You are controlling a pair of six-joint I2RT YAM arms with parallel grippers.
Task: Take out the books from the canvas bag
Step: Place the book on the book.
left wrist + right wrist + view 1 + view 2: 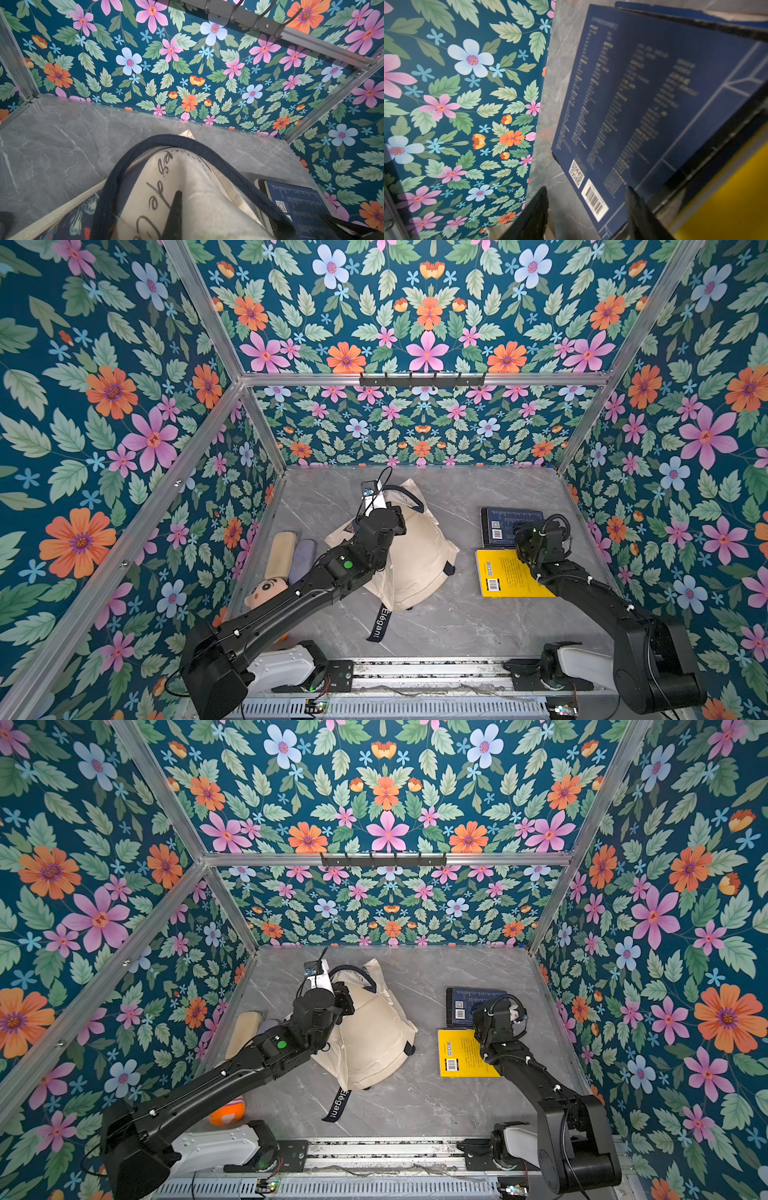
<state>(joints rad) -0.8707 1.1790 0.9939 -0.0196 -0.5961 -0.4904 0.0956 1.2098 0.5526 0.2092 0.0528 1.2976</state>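
Note:
The cream canvas bag [419, 560] [374, 1040] lies slumped mid-table, and its navy handle [128, 166] loops over its mouth. My left gripper [397, 516] [345, 998] is shut on the bag's fabric near that mouth. One dark finger [175, 212] shows against the printed cloth; the other is hidden by it. A dark patterned cover [72, 220] with a pale edge shows at the bag's mouth. A navy book [505, 524] [465, 1002] [654, 93] and a yellow book [505, 578] [461, 1058] lie flat at the right. My right gripper [587, 189] stands open over the navy book's barcode corner, holding nothing.
Plush toys lie along the left wall: a tan cushion [280, 551], a purple one [301, 560] and a doll's head [266, 591]. An orange ball [226, 1112] sits under the left arm. The bag's strap [380, 622] trails toward the front. A hook rail [422, 379] hangs on the back wall.

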